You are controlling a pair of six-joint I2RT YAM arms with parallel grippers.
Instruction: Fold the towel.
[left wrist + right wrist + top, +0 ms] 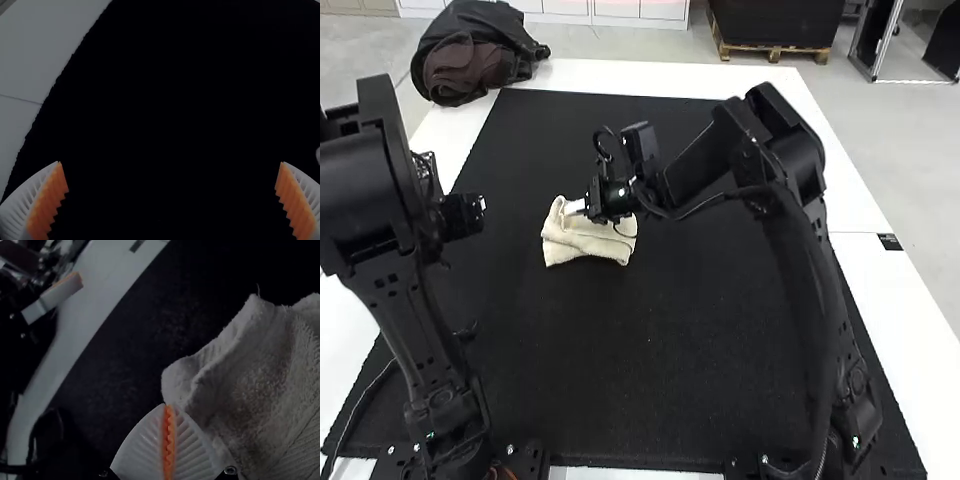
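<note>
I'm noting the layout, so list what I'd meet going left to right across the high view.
Left arm → towel → right arm → small black tag.

This looks like a robotics lab or workshop: two black jointed arms, the left arm point(388, 200) and the right arm point(810, 240), stand at a white table point(910, 330) with a black mat point(660, 370) laid over most of it, and loose cables run around their bases. Beyond lies a plain grey floor point(880, 140) with a wooden pallet point(775, 50) under a dark load point(775, 22) and pale cabinets point(620, 8) near it, which suits a working space more than a home.
</note>
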